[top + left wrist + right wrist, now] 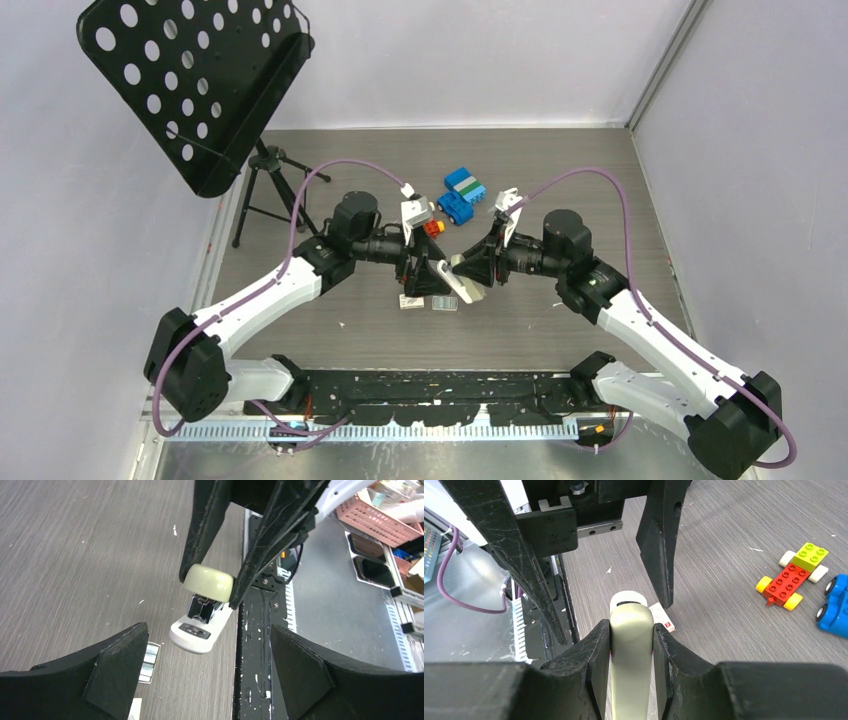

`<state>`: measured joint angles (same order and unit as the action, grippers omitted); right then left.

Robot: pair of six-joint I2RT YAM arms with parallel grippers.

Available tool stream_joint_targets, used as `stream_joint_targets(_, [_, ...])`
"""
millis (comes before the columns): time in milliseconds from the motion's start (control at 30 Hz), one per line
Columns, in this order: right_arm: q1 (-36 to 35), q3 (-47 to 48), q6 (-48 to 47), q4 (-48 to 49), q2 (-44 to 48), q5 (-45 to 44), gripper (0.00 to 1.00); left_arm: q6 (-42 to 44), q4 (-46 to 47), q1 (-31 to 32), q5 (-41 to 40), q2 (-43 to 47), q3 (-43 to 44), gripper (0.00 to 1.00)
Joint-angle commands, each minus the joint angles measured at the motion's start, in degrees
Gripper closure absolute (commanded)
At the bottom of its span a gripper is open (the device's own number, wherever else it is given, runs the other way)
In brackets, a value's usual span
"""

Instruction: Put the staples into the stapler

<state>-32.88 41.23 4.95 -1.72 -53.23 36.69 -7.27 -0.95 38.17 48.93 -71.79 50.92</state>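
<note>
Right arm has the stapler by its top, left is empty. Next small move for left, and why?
Probably move the left gripper onto the held-up stapler and close. Its jaws stand open and empty, while the right gripper holds the stapler, which looks hinged open.

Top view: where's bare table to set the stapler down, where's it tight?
Free: far band of table between the toy cars and back wall; also the near patch between the right arm and base rail. Crowded: centre, where left gripper and right gripper meet at the stapler, box and staples lying close by.
</note>
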Motion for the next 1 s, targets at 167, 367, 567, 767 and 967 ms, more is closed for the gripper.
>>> stream_joint_targets(167, [-0.50, -0.09, -2.79, 5.45, 1.29, 5.29, 1.00, 2.76, 5.44, 1.48, 10.12, -2.07, 2.48, 0.28])
stream_joint_targets(367, [-0.68, -0.37, -2.60, 5.94, 1.42, 5.65, 1.00, 4.39, 3.51, 2.15, 9.46, -1.97, 2.46, 0.52])
stream_joint_targets(567, [-0.75, -1.06, -2.39, 6.79, 1.64, 6.95, 1.00, 5.91, 1.20, 2.54, 6.93, -0.37, 2.52, 1.00])
stream_joint_targets(767, [-0.95, -1.21, -1.19, 8.01, 0.91, 8.33, 0.94, 8.90, -2.50, 3.87, 3.47, 1.81, 2.70, 1.00])
stream_joint_targets(967, [-1.46, -1.18, -0.03, 9.50, -0.62, 8.77, 0.73, 10.44, -4.64, 5.18, 1.49, 1.94, 3.37, 1.00])
